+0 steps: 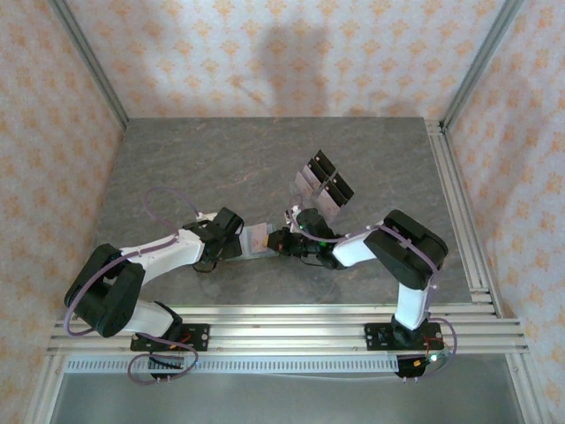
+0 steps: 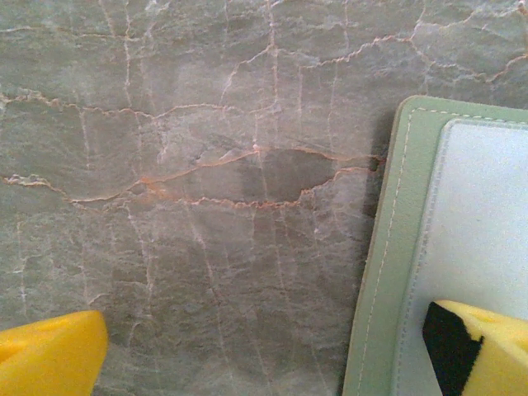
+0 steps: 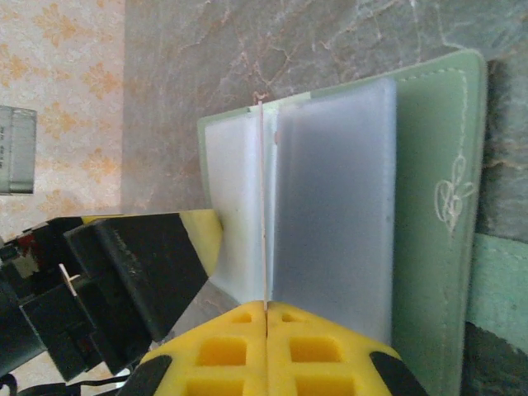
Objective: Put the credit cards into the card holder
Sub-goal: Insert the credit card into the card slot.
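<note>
Credit card [image 3: 263, 206] pinched edge-on in closed right hand [image 3: 266, 312], standing over open card holder [image 3: 429, 165] flat on surface [image 3: 247, 49]. Left hand [image 2: 264, 351] wide open, straddling holder's edge. Card looks thin, stiff, slick, light: pinch it by one edge.
</note>
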Motion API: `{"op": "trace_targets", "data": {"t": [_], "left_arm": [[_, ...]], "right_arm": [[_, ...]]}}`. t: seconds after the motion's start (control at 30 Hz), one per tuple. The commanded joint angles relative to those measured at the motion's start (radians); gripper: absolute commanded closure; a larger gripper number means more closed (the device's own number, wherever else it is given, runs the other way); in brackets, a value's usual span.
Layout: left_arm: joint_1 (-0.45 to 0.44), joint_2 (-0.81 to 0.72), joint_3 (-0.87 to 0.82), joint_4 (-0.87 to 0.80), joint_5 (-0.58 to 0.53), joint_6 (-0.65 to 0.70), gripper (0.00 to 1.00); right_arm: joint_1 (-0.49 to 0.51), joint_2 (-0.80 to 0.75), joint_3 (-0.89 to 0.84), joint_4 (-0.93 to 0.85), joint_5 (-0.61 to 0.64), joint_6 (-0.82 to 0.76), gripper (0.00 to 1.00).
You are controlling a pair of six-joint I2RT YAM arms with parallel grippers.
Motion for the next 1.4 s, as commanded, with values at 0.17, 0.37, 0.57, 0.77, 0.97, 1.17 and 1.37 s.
{"op": "trace_targets", "data": {"t": [0.17, 0.37, 0.57, 0.77, 0.97, 1.17, 1.37], "left_arm": [[-0.008, 0.011, -0.017, -0.037, -0.05, -0.015, 0.0], [-0.008, 0.014, -0.018, -0.037, -0.051, -0.015, 0.0], [-0.008, 0.015, -0.018, -0.035, -0.049, -0.015, 0.0], [-0.008, 0.016, -0.02, -0.032, -0.049, -0.015, 0.0], [-0.008, 0.019, -0.019, -0.031, -0.048, -0.015, 0.0], [-0.008, 0.022, -0.019, -0.03, -0.047, -0.015, 0.0], [-0.008, 0.022, -0.02, -0.032, -0.046, -0.015, 0.0]], "right_arm": [[0.009, 0.046, -0.011, 0.12, -0.024, 0.013, 1.0], [0.01, 0.065, -0.007, 0.141, -0.035, 0.026, 1.0], [0.015, 0.073, -0.005, 0.156, -0.04, 0.037, 1.0], [0.016, 0.073, -0.001, 0.162, -0.044, 0.046, 1.0], [0.016, 0.097, 0.003, 0.176, -0.047, 0.065, 1.0], [0.016, 0.131, 0.007, 0.205, -0.047, 0.092, 1.0], [0.016, 0.154, 0.017, 0.228, -0.062, 0.113, 1.0]]}}
